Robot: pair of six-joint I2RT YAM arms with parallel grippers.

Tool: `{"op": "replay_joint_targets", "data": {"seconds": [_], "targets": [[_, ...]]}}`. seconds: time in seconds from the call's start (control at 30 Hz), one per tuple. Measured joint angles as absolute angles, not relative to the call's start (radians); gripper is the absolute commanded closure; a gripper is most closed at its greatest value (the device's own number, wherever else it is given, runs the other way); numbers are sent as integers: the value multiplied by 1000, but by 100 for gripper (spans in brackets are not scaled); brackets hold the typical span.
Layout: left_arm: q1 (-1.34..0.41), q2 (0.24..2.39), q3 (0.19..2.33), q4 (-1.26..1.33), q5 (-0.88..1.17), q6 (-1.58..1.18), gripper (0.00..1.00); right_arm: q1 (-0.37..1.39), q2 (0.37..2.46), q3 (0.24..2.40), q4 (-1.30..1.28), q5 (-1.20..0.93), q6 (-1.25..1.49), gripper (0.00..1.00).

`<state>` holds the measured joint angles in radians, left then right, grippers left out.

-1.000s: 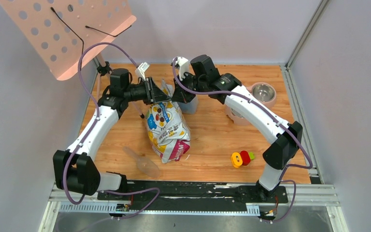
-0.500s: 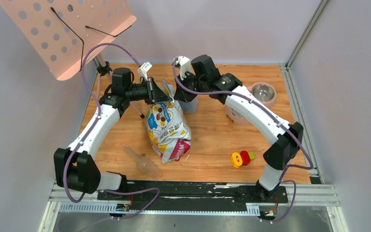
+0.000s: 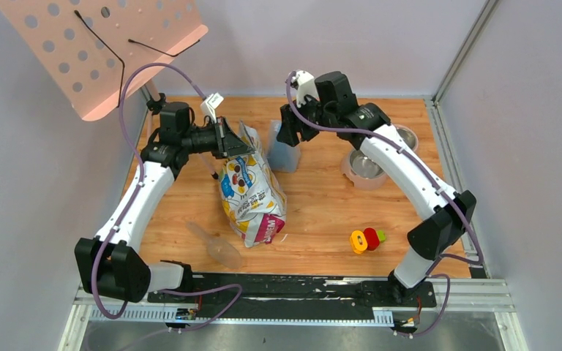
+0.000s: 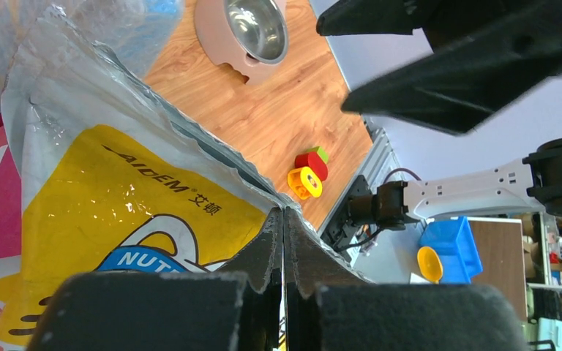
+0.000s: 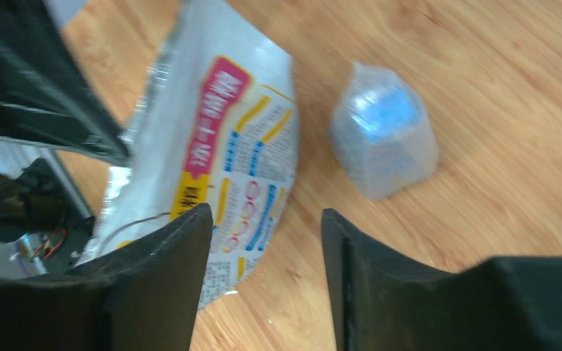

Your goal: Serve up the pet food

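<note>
A glossy yellow, white and blue printed bag (image 3: 252, 194) with a magenta corner stands tilted on the wooden table. My left gripper (image 3: 228, 139) is shut on the bag's torn top edge; in the left wrist view the jaws (image 4: 284, 216) press the foil rim of the bag (image 4: 117, 190) between them. My right gripper (image 3: 290, 131) hangs open to the right of the bag top, above a translucent bluish container (image 3: 284, 153). Nothing lies between its fingers (image 5: 267, 212); below them are the bag (image 5: 212, 146) and the container (image 5: 384, 139). The pet food is hidden.
A pink double stand (image 3: 358, 180) with steel bowls sits at the back right, one bowl (image 4: 252, 29) also showing in the left wrist view. A clear scoop (image 3: 216, 245) lies near the front left, a yellow and red toy (image 3: 366, 239) near the front right. A pink perforated board (image 3: 102, 51) overhangs the back left.
My right gripper has let go of the bag top, opened and pulled back to the right. The left gripper closed on the bag edge and stays there.
</note>
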<state>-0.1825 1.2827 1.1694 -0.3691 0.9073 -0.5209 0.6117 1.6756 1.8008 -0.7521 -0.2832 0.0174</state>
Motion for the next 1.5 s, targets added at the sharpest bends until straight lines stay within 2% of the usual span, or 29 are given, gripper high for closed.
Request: {"op": "replay_joint_targets", "data": {"seconds": [0.17,0.43,0.6,1.0,1.5], "targets": [[-183,1285,1169,-368,908,-521,100,627,1729,1887,-740,-474,64,28],[-183,1285,1169,-366,908,-517,100,647,1813,1889,-741,-665,104,29],[-183,1285,1167,-359,912,-519,100,663,1819,1878,-744,-704,115,35],[-183,1285,1163,-347,915,-525,100,686,1829,1879,-743,-606,135,65],[-181,1285,1152,-348,907,-513,100,718,1805,1880,-757,-405,129,75]]}}
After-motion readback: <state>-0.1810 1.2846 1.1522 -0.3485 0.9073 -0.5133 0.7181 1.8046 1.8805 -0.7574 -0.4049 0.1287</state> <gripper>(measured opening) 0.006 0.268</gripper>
